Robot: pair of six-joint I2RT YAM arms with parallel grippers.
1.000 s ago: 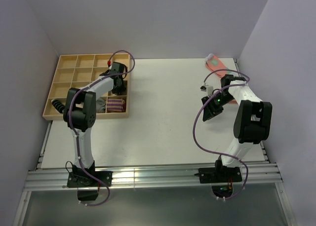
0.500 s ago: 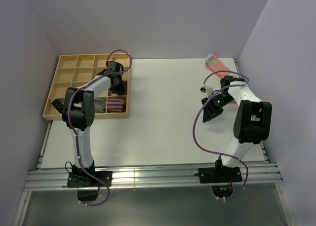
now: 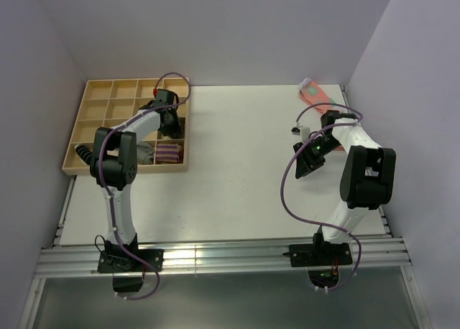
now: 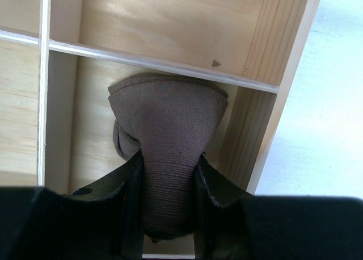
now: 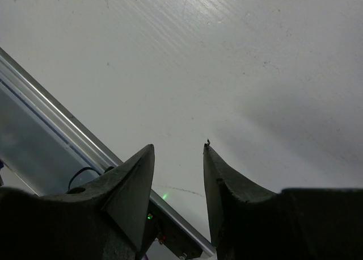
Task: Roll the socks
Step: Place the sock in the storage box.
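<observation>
Left wrist view, socks (image 4: 167,112) pinched inside left claw (image 4: 168,169), in tray (image 4: 272,44) compartment

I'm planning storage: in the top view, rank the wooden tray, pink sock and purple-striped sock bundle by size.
1. wooden tray
2. coral-pink sock, partly behind the right arm
3. purple-striped sock bundle

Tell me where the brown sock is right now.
In the left wrist view the brown sock is bunched and clamped in the left gripper. It is inside a compartment along the wooden tray's right edge, behind the purple-striped bundle.
</observation>
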